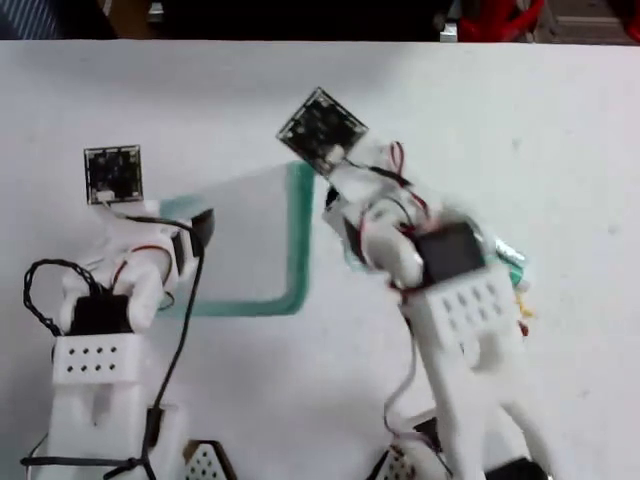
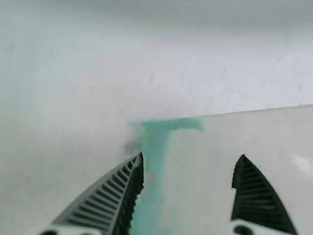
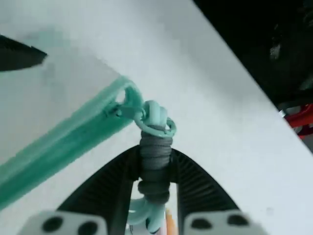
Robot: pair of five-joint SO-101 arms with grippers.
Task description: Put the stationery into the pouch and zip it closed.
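Although the right gripper had its jaws closed tight on the grey knotted cord pull of the zip, the task seemed far from finished. That cord hung from a teal loop on the slider, which sat at the very end of the teal zipper band, at the corner of the flat, translucent plastic pouch farthest from the arm bases. The pouch lay flat on the white table, and nothing could be made out through its clear face, so it appeared to hold no stationery. A small cluster of green and orange stationery pieces lay just beyond the pouch's zip side, partly hidden under the right arm and too blurred to name one by one. On the opposite side of the pouch, the left gripper stood wide open, its two black ribbed fingers straddling the pouch's teal-edged corner without pinching it. Whether the zip was open or shut along its length could not be told. As a judgement, filling the pouch was not yet done, and the closing pull of the zip would come after that; the left gripper looked placed to pin the pouch down for whichever zip stroke came next.
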